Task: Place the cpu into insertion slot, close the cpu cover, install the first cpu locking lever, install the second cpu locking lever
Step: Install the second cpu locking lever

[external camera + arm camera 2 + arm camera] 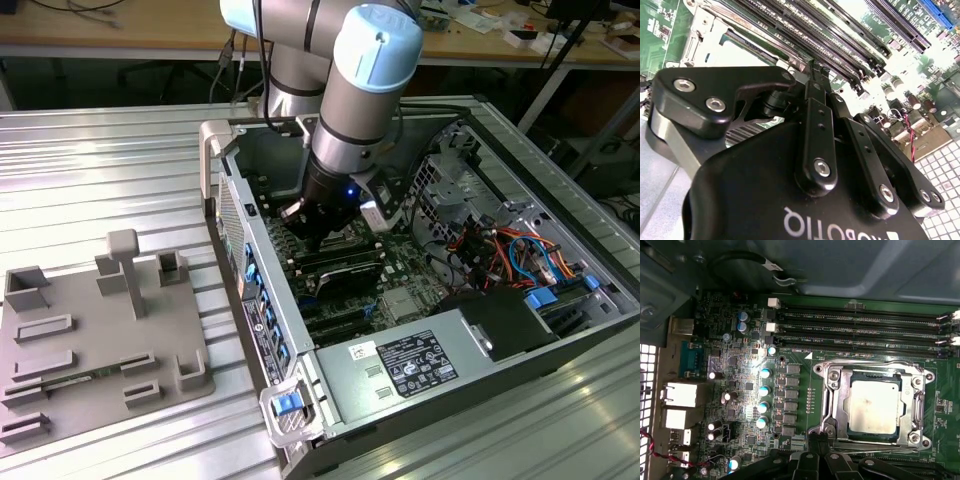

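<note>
the arm reaches down into the open computer case (560,345), its gripper (816,440) low over the green motherboard (800,375), fingers drawn together at the edge of the insertion slot (872,407). the cpu (873,406) already sits in the slot, with the cpu cover (836,405) lying closed around it. a grey fixture plate (90,340) lies on the exterior view's left.

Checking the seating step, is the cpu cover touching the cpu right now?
Touching. In the first wrist view the cpu cover is folded down flat, its frame overlapping the edges of the cpu, whose metal top shows through the cut-out.
</note>
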Motion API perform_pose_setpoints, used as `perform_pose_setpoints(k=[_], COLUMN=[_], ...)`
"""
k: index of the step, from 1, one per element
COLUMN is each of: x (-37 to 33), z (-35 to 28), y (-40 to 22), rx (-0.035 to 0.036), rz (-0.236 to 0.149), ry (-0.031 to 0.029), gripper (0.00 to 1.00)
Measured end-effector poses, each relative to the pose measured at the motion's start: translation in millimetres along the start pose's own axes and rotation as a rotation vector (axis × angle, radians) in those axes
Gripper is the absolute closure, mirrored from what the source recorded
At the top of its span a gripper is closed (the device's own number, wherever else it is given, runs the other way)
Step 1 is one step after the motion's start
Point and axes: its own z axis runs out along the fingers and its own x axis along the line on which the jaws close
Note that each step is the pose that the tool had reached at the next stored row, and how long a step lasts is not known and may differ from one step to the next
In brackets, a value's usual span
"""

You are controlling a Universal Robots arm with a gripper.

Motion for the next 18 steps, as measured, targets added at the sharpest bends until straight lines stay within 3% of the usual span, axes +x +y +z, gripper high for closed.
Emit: perform_pose_setpoints(k=[5, 18], x=[0.0, 0.0], z=[1.2, 6.8], y=[0.0, -0.1], rx=[-0.0106, -0.0156], rz=[0.000, -0.001], ry=[-0.0008, -0.0009], gripper=[0.89, 0.89])
